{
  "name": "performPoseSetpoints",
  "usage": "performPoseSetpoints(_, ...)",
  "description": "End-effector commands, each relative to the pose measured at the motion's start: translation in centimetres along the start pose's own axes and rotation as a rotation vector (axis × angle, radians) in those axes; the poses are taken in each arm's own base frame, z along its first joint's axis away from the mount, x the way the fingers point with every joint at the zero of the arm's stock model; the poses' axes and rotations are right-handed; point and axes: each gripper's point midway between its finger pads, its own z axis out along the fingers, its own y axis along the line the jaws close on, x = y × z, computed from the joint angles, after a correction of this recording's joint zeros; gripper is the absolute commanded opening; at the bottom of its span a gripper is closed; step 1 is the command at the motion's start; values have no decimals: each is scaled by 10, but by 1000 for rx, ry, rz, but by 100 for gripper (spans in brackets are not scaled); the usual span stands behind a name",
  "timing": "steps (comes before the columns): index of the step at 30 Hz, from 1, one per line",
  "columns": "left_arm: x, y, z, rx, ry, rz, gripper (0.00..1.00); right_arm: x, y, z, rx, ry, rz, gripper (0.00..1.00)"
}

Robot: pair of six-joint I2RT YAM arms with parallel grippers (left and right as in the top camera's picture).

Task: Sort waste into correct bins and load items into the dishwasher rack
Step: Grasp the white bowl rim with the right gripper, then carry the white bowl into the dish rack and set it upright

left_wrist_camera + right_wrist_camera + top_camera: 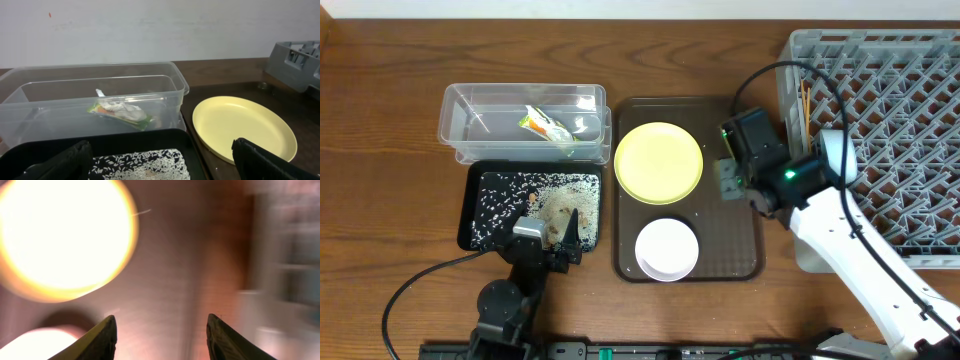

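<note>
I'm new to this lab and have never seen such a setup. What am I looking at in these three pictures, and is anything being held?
Two robot arms work at a table. One picture looks down from above; the other two come from cameras on each wrist. The left gripper hangs open over the black tray of rice crumbs. The right gripper is open and empty over the brown serving tray, which carries a yellow plate and a white bowl. A clear tub holds a wrapper. The grey rack stands on the right. Nothing is held.

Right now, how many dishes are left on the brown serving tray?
2: the yellow plate at the tray's far end and a white bowl at its near end. None looks hidden.
</note>
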Motion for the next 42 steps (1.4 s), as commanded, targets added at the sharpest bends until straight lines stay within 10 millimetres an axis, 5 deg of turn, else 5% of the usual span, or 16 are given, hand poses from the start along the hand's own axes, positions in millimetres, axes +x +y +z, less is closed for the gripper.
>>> performPoseSetpoints(1, 16, 4, 1, -18, 44, 11, 91, 41, 66, 2, -309, 164, -104, 55)
performPoseSetpoints(9, 16, 4, 1, -18, 44, 11, 91, 109, 84, 27, -266, 348, -182, 50)
performPoseSetpoints(16, 16, 4, 1, -18, 44, 11, 91, 135, 61, 61, -112, 355, -105, 48)
performPoseSetpoints(23, 16, 4, 1, -18, 44, 11, 91, 155, 65, 74, -168, 373, -96, 4)
performPoseSetpoints(29, 16, 4, 1, -18, 44, 11, 91, 113, 42, 52, -47, 274, -84, 1)
performPoseSetpoints(32, 16, 4, 1, -18, 44, 11, 91, 69, 7, 25, 124, 149, -62, 1)
performPoseSetpoints(38, 16, 4, 1, -18, 44, 11, 91, -29, -93, -60, 549, -233, 105, 1)
performPoseSetpoints(42, 16, 4, 1, -18, 44, 11, 91, -66, -151, -102, 779, -451, 285, 1)
